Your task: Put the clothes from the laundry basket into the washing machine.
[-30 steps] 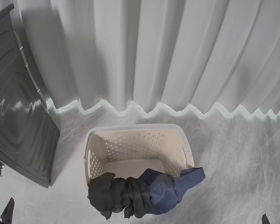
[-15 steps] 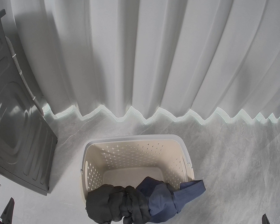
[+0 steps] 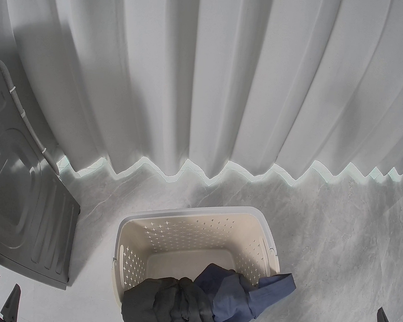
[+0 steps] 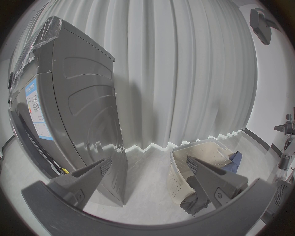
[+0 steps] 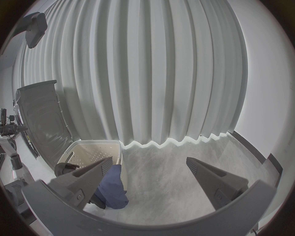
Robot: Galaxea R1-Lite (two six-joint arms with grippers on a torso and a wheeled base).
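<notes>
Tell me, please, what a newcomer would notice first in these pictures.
First the cream laundry basket on the grey floor, with a black garment and a blue garment draped over its near rim. To the robot's left of it stands the grey washing machine, and a white pleated curtain hangs behind both. The left gripper and right gripper are open and empty.

A white pleated curtain (image 3: pixel 220 75) is hung across the far side; light is let in along its zigzag hem (image 3: pixel 187 164). The floor (image 3: pixel 347 222) is patterned in grey veining. A white wall (image 5: pixel 264 92) is edged by a dark baseboard (image 5: pixel 249 146).
</notes>
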